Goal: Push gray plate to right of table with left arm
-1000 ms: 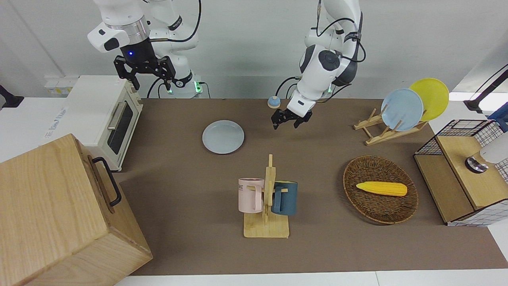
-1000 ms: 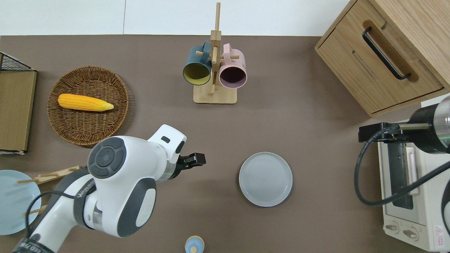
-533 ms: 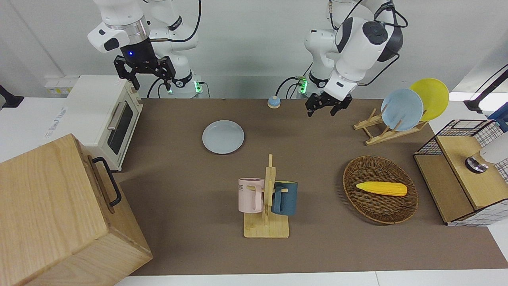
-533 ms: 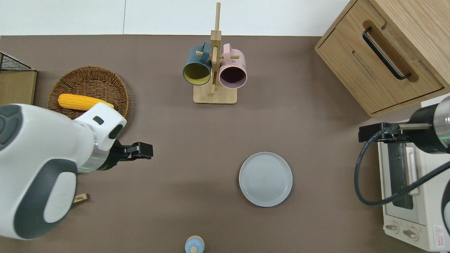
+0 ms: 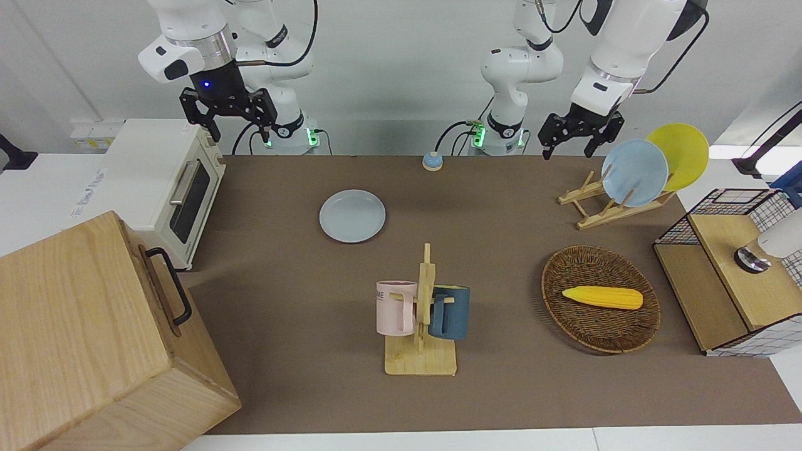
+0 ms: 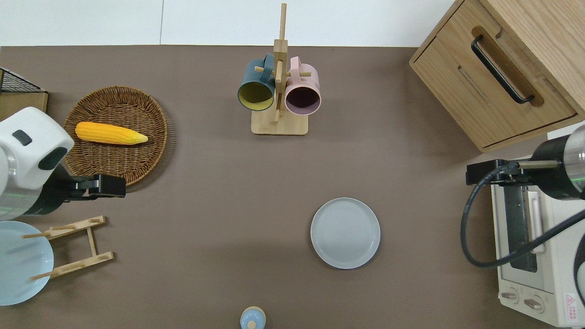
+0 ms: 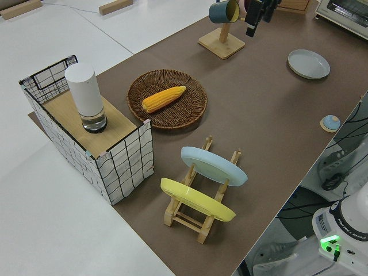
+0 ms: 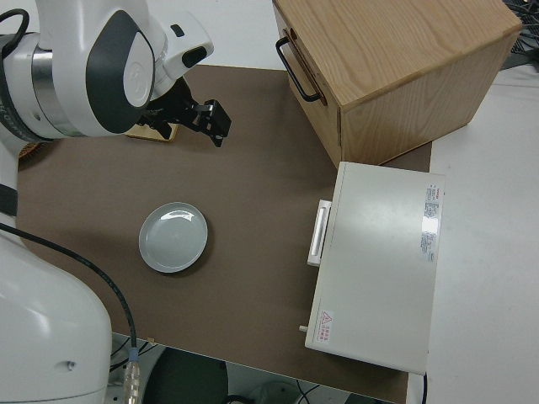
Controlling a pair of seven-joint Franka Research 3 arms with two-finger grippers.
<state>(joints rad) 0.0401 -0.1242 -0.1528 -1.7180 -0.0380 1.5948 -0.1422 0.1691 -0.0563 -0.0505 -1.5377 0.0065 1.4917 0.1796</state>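
The gray plate point(image 5: 352, 215) lies flat on the brown table point(image 5: 282, 282), between the toaster oven and the mug rack; it also shows in the overhead view point(image 6: 345, 232) and the left side view point(image 7: 309, 63). My left gripper point(image 5: 569, 148) is open and empty, raised in the air. In the overhead view it point(image 6: 118, 186) is over the table between the wicker basket and the plate rack, well apart from the gray plate. My right gripper point(image 5: 237, 128), with the blue light, is open and parked.
A mug rack point(image 6: 279, 91) with a teal and a pink mug. A wicker basket point(image 6: 115, 136) with a corn cob. A plate rack point(image 5: 617, 200) holds a sky-blue and a yellow plate. Also a toaster oven point(image 5: 160, 181), a wooden cabinet point(image 5: 94, 338), a wire crate point(image 5: 730, 269) and a small blue knob point(image 5: 432, 161).
My left arm has swung up and away from the gray plate toward its own end of the table. The plate and the right arm have not moved.
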